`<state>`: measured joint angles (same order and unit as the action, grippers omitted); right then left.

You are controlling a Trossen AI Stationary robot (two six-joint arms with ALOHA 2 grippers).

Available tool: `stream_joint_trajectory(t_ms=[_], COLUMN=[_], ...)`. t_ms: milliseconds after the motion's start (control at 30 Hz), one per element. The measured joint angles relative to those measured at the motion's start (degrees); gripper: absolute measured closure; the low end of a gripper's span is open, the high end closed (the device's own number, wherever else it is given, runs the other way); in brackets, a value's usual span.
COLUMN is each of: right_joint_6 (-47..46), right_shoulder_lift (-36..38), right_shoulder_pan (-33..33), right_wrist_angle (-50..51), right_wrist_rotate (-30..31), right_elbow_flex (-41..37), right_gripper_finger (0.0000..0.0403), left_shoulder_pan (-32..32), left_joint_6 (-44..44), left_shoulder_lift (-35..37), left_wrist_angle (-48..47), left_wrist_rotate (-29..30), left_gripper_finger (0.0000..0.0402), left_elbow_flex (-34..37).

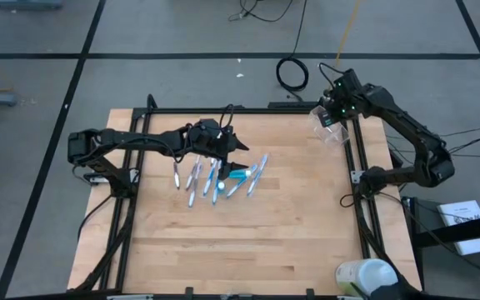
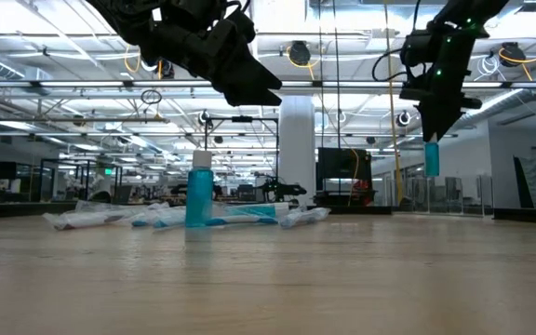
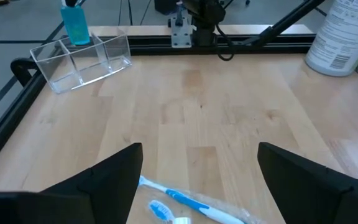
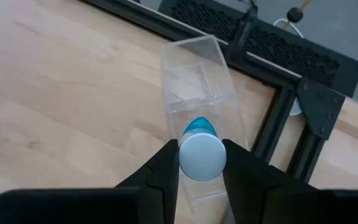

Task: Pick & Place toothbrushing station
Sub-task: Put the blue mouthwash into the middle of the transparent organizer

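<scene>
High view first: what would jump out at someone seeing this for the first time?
The right hand, at the table's far right corner, holds a white-capped teal tube directly above a clear holder. Mid-table, the left hand hovers open over a scattered pile of toothbrushes, where another tube stands upright.

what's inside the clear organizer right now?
Nothing visibly inside the clear organizer; its compartments show bare wood. The right gripper holds a teal tube above it, hiding part of one compartment.
</scene>
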<state>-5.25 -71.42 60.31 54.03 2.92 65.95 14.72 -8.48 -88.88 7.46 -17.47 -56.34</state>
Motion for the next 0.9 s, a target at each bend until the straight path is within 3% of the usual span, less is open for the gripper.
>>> stream_joint_trajectory(t_ms=[300,900], right_joint_6=[-1.2,-1.5], right_shoulder_lift=[-2.7,-0.9], right_shoulder_pan=[0.0,0.0], right_wrist_angle=[-3.9,-1.3], right_wrist_rotate=[-0.1,-0.2], right_elbow_flex=[0.0,-0.1], right_gripper_finger=[0.0309,0.0309], left_shoulder_pan=[0.0,0.0], left_joint_6=[0.3,0.7], left_shoulder_lift=[0.0,0.0], left_wrist_angle=[0.0,-0.5], left_wrist_rotate=[0.0,0.0], left_gripper_finger=[0.0087,0.0086], left_elbow_flex=[0.0,0.0])
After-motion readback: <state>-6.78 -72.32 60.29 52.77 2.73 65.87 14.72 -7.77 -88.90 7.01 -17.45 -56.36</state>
